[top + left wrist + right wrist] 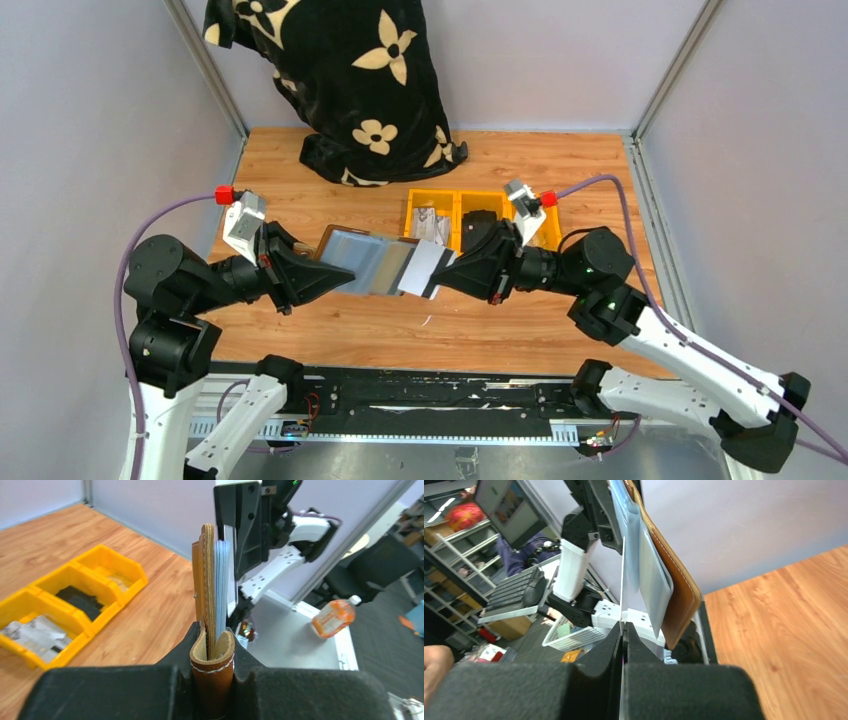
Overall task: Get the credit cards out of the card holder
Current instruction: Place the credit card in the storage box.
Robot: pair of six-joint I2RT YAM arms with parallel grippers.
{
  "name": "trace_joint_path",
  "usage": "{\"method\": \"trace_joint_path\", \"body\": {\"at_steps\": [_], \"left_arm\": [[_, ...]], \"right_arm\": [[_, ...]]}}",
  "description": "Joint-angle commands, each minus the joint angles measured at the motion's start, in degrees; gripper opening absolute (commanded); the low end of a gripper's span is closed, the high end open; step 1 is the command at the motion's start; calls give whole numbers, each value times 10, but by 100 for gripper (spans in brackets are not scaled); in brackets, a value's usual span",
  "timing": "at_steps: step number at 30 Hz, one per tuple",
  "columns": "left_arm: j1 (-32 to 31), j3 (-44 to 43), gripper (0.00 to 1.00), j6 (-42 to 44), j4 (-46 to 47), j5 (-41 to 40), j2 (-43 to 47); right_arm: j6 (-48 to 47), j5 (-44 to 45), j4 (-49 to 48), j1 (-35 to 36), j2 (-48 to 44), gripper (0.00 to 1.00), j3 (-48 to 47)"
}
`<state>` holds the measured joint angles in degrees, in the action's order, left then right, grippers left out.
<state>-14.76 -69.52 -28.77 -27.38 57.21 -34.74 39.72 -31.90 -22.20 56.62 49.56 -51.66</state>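
The brown card holder (pixel 365 260) hangs in the air over the table's middle, with its silvery inner sleeves facing up. My left gripper (pixel 318 272) is shut on its left end; in the left wrist view the folded leather tab (pixel 212 667) is pinched between the pads. A white credit card (pixel 422 268) sticks out of the holder's right end. My right gripper (pixel 450 275) is shut on that card. In the right wrist view the card (pixel 623 580) shows edge-on between the closed jaws (pixel 624 627), beside the sleeves (pixel 651 575) and the brown cover (pixel 681 597).
A row of yellow bins (pixel 480 208) stands just behind the right gripper, holding a silvery packet and dark items. A black cloth with cream flowers (pixel 350 80) lies at the back. Grey walls and metal posts close in the table on both sides.
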Motion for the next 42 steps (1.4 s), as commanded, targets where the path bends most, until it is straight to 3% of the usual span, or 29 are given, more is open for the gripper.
{"method": "trace_joint_path", "body": {"at_steps": [1, 7, 13, 22, 29, 42], "left_arm": [[-2, -34, 0, 113, -91, -47, -15], [-2, -43, 0, 167, -143, -60, -18], [-1, -53, 0, 189, -164, -54, -16], [-2, -46, 0, 193, -171, -24, 8], [-2, -43, 0, 197, -176, -3, 17], [-2, -41, 0, 210, -182, 11, 26]], "right_arm": [[-14, -17, 107, -74, -40, 0, 10], [-20, -57, 198, -211, -49, 0, 20], [-62, -32, 275, -284, 40, 0, 7], [-115, 41, 318, -286, 338, 0, -146], [-139, 129, 409, -253, 529, 0, -310], [-119, 222, 456, -210, 699, 0, -443]]}}
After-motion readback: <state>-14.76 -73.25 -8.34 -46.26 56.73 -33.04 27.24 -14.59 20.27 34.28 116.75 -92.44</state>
